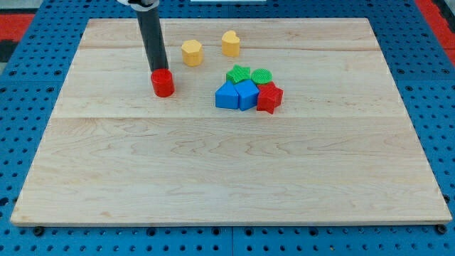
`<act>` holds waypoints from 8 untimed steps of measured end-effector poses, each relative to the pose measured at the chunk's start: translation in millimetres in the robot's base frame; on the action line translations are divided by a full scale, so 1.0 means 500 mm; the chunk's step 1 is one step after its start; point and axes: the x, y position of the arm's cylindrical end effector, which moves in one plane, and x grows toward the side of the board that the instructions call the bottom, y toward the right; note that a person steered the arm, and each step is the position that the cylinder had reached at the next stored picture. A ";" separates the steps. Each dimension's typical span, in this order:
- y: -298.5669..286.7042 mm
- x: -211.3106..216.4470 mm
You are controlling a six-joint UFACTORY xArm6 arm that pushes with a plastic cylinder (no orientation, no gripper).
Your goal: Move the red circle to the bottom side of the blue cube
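The red circle [163, 83] is a short red cylinder on the wooden board, left of centre in the upper half. My tip [158, 70] stands right behind it, touching its top-left edge. The blue cube [247, 94] sits to the view's right in a tight cluster, with a blue triangular block [227, 96] against its left side and a red star [269, 97] against its right side. The red circle is about 90 pixels left of the blue blocks and slightly higher.
A green star [238, 74] and a green circle [261, 75] touch the cluster's top side. A yellow hexagon [191, 52] and a yellow heart [230, 43] lie near the board's top edge. The board [227, 178] rests on a blue perforated table.
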 end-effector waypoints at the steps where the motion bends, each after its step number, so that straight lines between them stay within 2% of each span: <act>1: 0.000 0.016; 4: 0.106 0.116; 5: -0.001 0.107; 6: -0.049 0.120; 7: -0.035 0.149; 8: 0.050 0.158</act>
